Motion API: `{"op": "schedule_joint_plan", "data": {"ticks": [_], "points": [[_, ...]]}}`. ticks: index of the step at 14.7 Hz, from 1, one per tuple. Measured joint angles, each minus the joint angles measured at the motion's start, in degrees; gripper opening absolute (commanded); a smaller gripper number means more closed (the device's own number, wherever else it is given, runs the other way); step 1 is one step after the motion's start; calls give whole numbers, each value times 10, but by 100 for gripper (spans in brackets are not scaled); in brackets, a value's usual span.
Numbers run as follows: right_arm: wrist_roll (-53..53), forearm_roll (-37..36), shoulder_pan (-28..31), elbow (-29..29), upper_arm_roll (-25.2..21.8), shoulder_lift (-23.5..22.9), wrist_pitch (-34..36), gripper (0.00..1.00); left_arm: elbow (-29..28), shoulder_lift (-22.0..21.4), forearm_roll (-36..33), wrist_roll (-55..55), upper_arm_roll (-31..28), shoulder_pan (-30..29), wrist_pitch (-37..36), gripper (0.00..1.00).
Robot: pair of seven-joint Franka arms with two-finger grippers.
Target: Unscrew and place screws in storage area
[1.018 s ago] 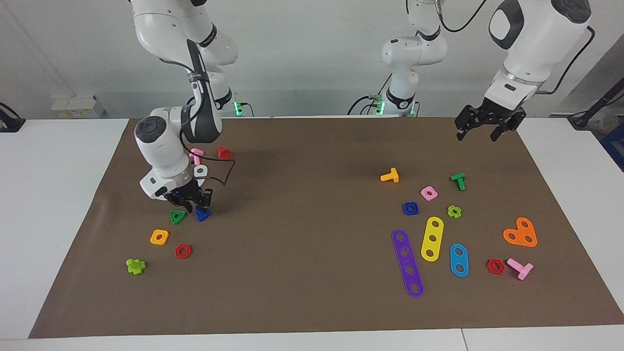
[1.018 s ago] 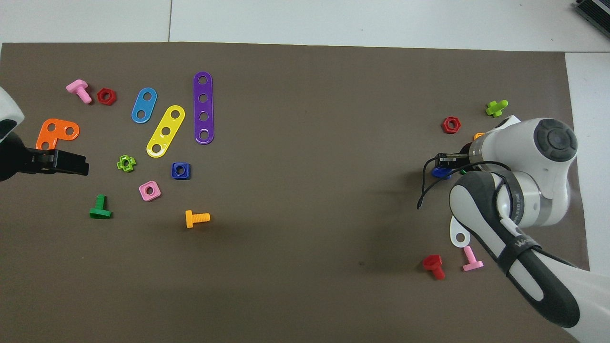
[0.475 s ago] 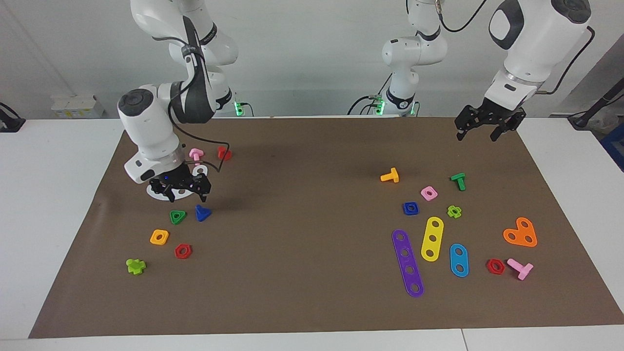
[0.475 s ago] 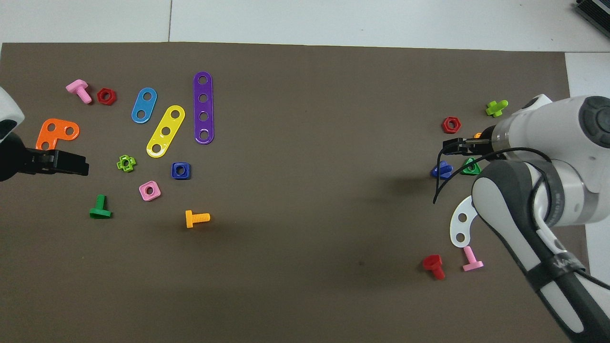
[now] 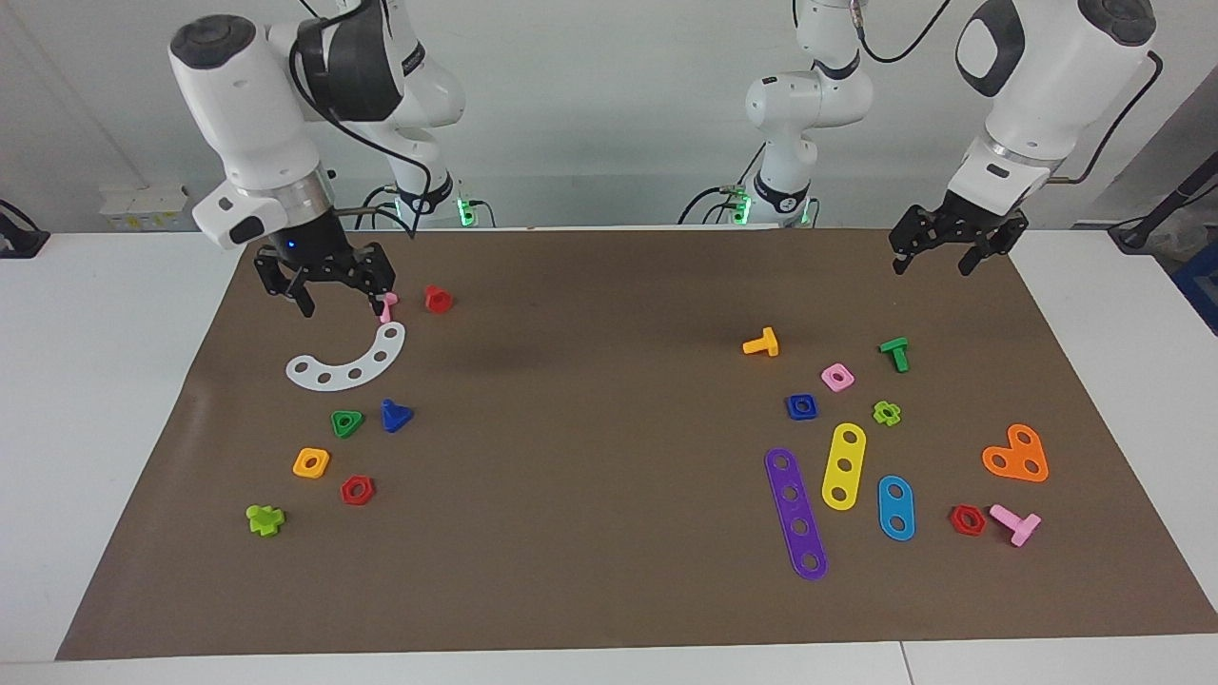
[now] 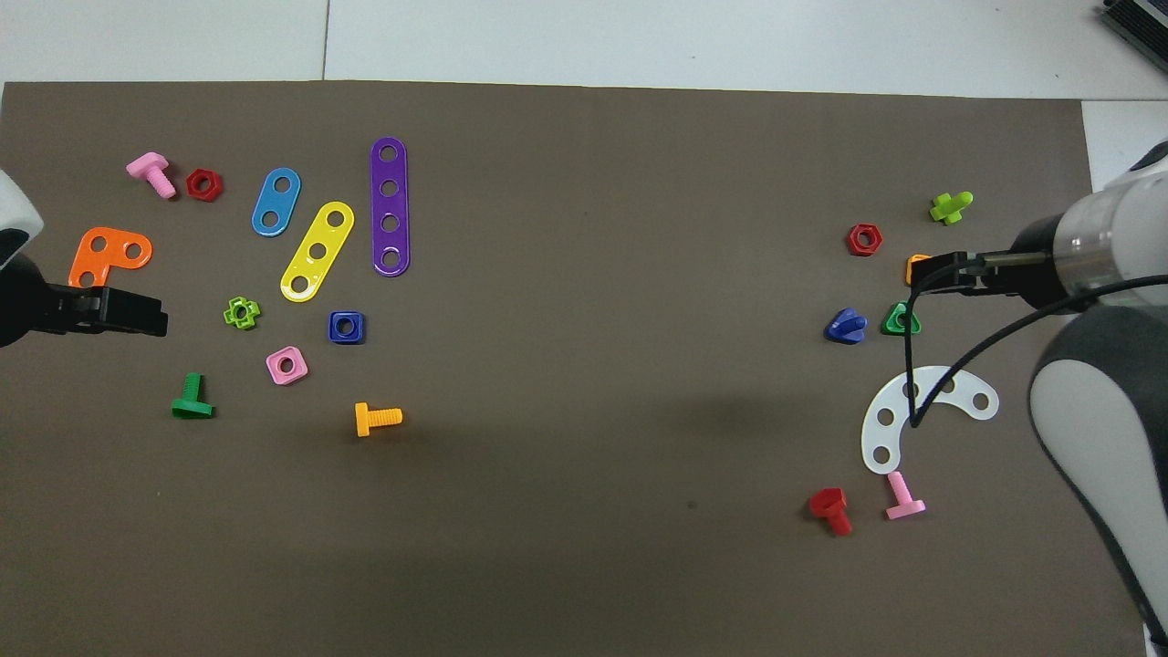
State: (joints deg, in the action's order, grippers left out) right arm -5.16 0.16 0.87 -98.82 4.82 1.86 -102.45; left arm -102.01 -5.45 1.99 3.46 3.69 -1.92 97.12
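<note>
Now, operator: R gripper [image 5: 328, 285] up in air, fingers spread, holding nothing, over mat [image 5: 609, 285] by pink bolt [image 5: 386, 304] and white curved strip [image 5: 348, 362]. Blue triangular-head screw [image 5: 395, 416] lies loose on mat, below and apart from R gripper, just beside green triangular nut [image 5: 347, 422]. Blue square nut [image 5: 802, 406] sits at L arm's end. L gripper [image 5: 954, 249] waits raised over mat corner, fingers spread, empty.

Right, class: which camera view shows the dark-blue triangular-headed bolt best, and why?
The overhead view: the dark-blue bolt lies unobstructed beside the green triangular nut, and you look almost straight down on it. The facing view shows the same bolt slantwise, as a small triangular shape only.
</note>
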Motion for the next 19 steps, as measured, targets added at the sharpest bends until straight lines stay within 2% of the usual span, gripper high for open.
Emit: {"op": "schedule_joint_plan", "data": {"ticks": [5,7,19], "points": [[0,0,0,81,0,-5,93,99,0,0,0,0,0,0,0,100],[0,0,-1,96,0,-12,108,99,0,0,0,0,0,0,0,100],[0,1,-9,90,1,-20,116,100,0,0,0,0,0,0,0,100]]}}
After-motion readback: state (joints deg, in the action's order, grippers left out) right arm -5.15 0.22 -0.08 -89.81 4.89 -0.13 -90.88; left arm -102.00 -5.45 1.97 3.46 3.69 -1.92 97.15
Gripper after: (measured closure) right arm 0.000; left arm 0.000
